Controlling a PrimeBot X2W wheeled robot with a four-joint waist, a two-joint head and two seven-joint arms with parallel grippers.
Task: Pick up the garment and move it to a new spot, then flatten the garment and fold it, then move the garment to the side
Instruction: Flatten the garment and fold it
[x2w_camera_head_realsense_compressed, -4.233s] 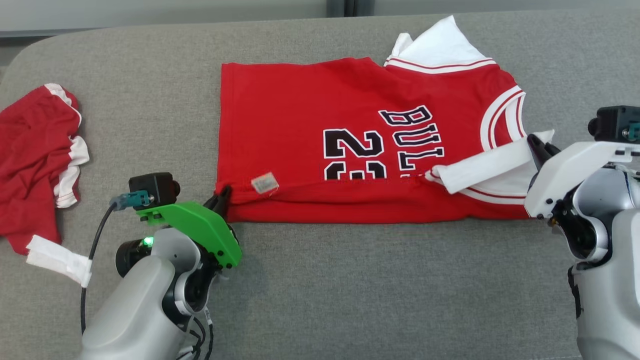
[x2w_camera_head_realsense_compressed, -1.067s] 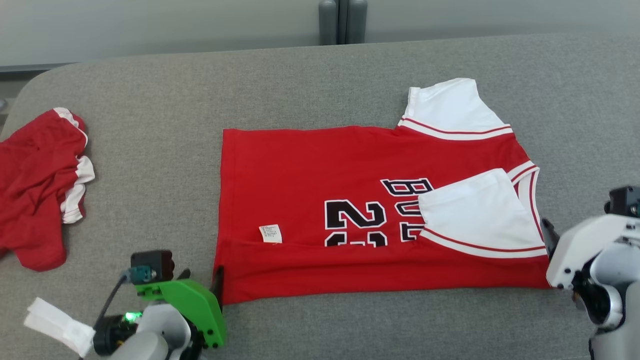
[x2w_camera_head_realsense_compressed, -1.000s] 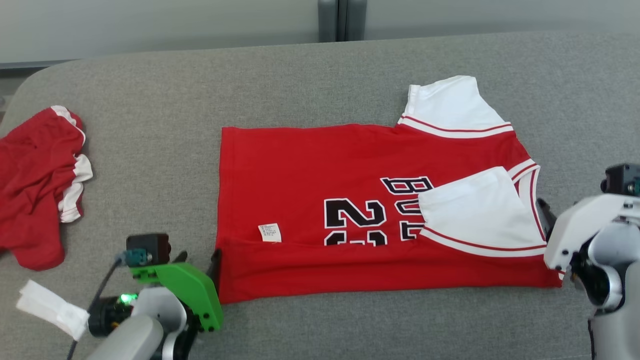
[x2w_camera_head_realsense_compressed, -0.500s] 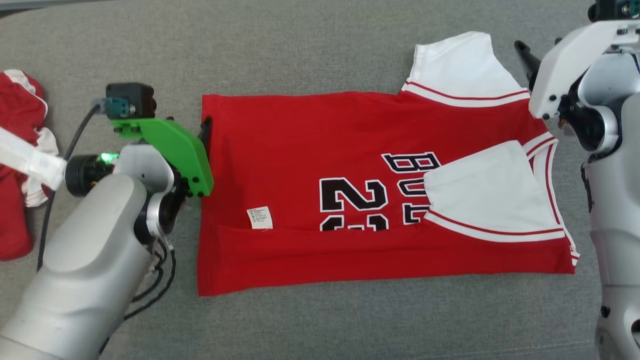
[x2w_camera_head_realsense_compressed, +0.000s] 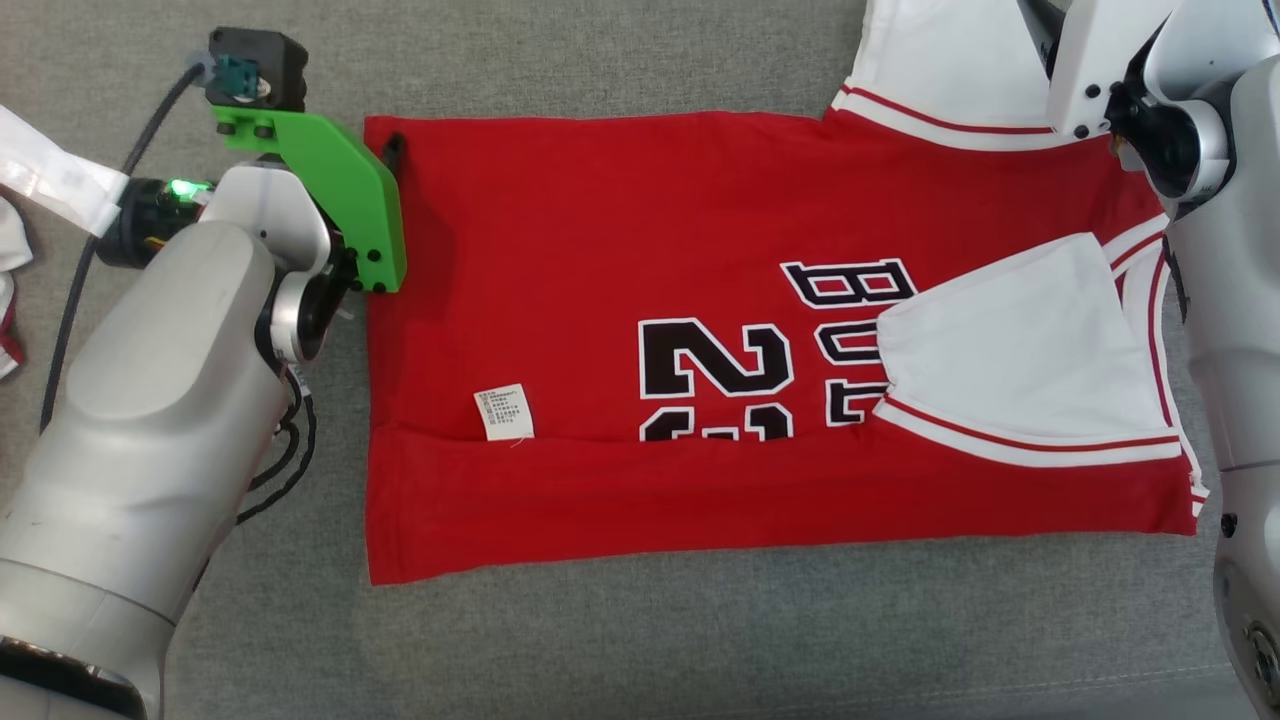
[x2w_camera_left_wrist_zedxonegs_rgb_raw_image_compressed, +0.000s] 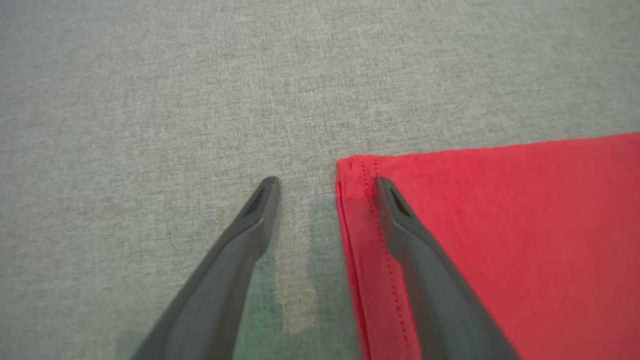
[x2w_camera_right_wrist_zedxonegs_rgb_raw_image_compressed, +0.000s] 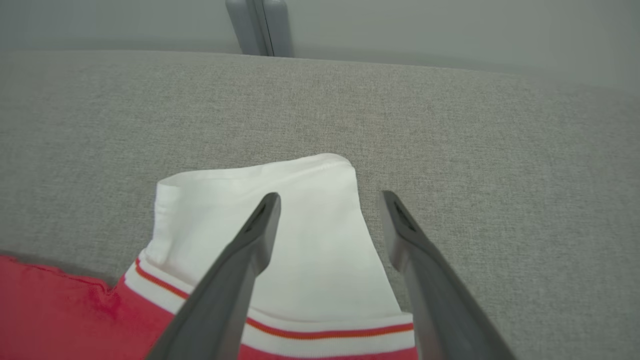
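The red jersey (x2w_camera_head_realsense_compressed: 620, 250) lies flat on the grey upholstery (x2w_camera_head_realsense_compressed: 600, 650), near edge already folded. Left jaws spread astride its far-left hem corner, right jaws spread over the far white sleeve (x2w_camera_right_wrist_zedxonegs_rgb_raw_image_compressed: 315, 235) — uneven pinches could skew the fold or catch one layer only.

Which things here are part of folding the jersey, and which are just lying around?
In the job: red jersey; left gripper, open at its hem corner; right gripper, open over the white sleeve.
Lying about: red-and-white cloth at the left edge; grey posts behind the cushion.
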